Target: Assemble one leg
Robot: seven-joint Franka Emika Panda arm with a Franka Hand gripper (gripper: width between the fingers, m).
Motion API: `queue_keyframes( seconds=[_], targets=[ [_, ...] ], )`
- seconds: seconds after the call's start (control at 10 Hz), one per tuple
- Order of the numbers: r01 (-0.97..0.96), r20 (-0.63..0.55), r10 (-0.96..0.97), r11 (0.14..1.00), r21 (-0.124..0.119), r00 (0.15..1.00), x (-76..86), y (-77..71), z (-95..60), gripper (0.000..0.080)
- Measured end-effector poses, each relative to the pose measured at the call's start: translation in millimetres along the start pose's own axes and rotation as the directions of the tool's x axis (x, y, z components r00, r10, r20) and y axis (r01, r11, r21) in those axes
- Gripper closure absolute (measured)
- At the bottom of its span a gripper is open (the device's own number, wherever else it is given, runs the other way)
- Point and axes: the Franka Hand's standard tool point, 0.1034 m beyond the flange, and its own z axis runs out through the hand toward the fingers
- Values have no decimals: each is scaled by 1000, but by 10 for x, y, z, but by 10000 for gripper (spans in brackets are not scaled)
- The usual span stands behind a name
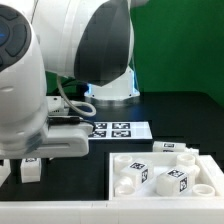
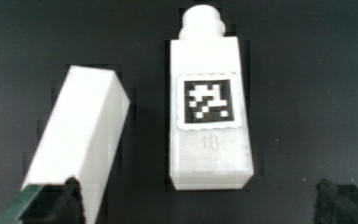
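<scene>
Hovering over the smooth, boxy, round-tipped white plastic leg [image 2: 208,110], the hand [image 2: 202,203] looks spread wide.

In the exterior view I see a plain green wall [image 1: 190,40] from one to three o'clock. Below it, a matte black table [image 1: 185,118] runs across the frame, evenly and brightly lit. The marker board [image 1: 120,129] lies flat on it near the centre.
</scene>
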Motion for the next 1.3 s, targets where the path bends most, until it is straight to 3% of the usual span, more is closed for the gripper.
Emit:
queue_keyframes(
  seconds=[0.2,0.5,0.7,0.9,1.3],
  targets=[
    [18,29,-18,1000,21,999,-34,-70,45,151],
    [44,36,-45,999,21,998,-40,-105,82,151],
    [44,149,-50,998,45,988,-126,-190,180,151],
    [48,219,-62,997,66,974,-354,-303,242,151],
    [54,227,-68,996,68,972,-255,-282,385,151]
  ],
)
